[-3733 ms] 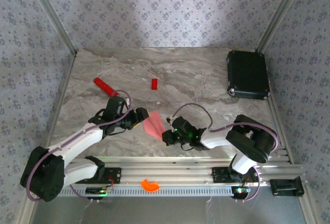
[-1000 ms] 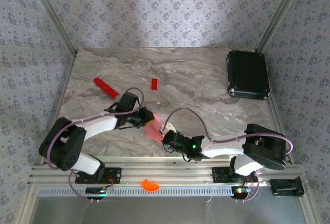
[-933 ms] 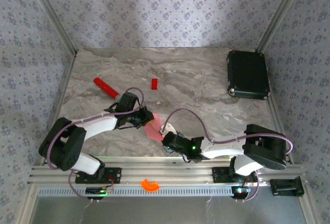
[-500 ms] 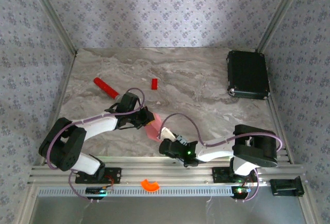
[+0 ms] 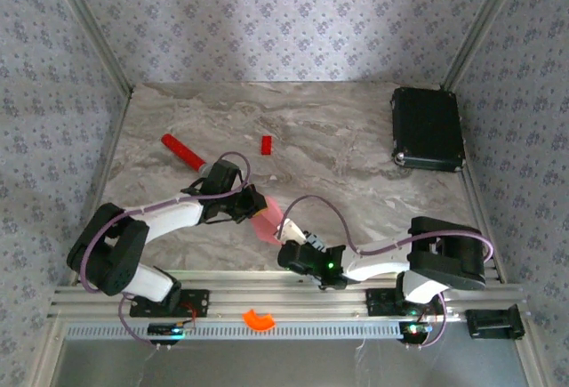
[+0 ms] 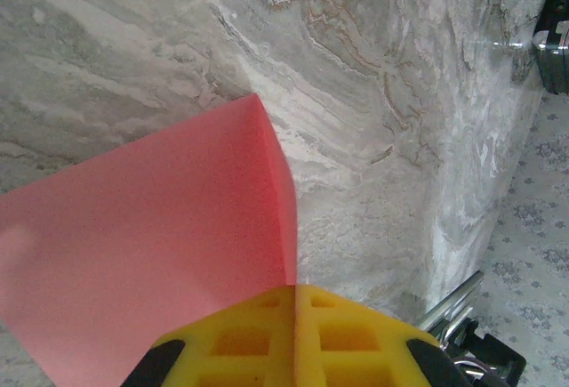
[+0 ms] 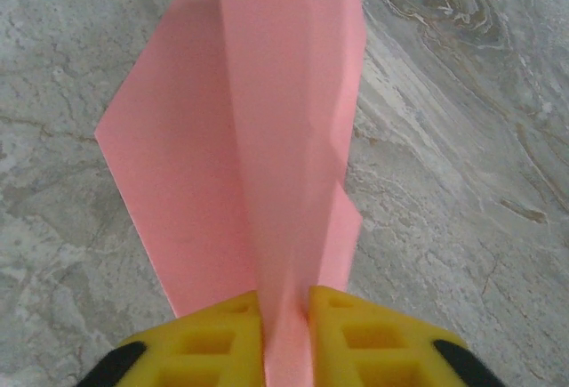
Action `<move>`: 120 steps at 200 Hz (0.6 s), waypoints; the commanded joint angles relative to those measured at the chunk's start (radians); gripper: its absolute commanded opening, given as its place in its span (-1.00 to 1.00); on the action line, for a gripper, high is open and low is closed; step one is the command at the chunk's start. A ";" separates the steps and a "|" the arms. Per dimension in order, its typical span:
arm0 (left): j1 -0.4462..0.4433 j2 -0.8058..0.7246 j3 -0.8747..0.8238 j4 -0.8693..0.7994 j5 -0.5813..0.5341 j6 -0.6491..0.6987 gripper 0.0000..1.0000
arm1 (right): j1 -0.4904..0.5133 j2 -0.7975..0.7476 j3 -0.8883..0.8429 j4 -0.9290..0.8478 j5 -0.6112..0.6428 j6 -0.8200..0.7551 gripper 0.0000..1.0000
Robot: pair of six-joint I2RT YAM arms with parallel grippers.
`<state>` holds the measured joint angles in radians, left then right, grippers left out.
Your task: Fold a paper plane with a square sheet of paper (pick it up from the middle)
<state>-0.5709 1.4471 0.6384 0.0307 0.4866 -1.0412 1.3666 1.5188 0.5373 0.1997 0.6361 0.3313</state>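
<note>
The square sheet of paper (image 5: 265,223) is a creased salmon-pink shape, held just above the marble table (image 5: 338,147) by my left gripper. My left gripper (image 5: 256,202) is shut on its far-left edge; in the left wrist view the yellow fingers (image 6: 356,334) meet on the paper (image 6: 151,227) with no gap. My right gripper (image 5: 283,237) is closing on the near end. There the yellow fingers (image 7: 373,334) stand apart on either side of a raised centre fold of the paper (image 7: 284,138), with flaps spreading to each side. The paper plane is this same folded paper.
A red stick with a grey tip (image 5: 182,150) lies at the left, a small red block (image 5: 266,143) further back. A black case (image 5: 428,128) sits at the back right. An orange piece (image 5: 259,319) rests on the near rail.
The right gripper has shifted slightly along the paper's near end and its jaws have opened slightly around the centre fold. The left gripper has moved down and sideways and shut on the paper.
</note>
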 commanded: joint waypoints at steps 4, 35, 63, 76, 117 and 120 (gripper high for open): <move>-0.008 -0.004 0.016 0.011 0.026 -0.002 -0.88 | -0.001 -0.013 -0.008 0.010 -0.002 0.031 -0.67; -0.013 -0.003 0.018 0.008 0.021 -0.001 -0.89 | -0.003 -0.016 -0.009 0.012 -0.018 0.035 -0.75; -0.014 0.002 0.019 0.001 0.018 0.003 -0.87 | -0.012 -0.020 -0.017 0.036 -0.055 0.048 -0.89; -0.014 -0.005 0.018 0.000 0.015 0.003 -0.78 | -0.035 -0.024 -0.019 0.042 -0.112 0.083 -0.96; -0.006 -0.119 0.036 -0.132 -0.115 0.045 0.18 | -0.160 -0.018 -0.050 0.157 -0.393 0.218 -1.00; -0.005 -0.131 0.036 -0.141 -0.128 0.046 0.22 | -0.168 -0.016 -0.053 0.169 -0.406 0.225 -1.00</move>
<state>-0.5781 1.4166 0.6403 -0.0139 0.4526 -1.0248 1.2579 1.5162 0.5140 0.2729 0.4206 0.4473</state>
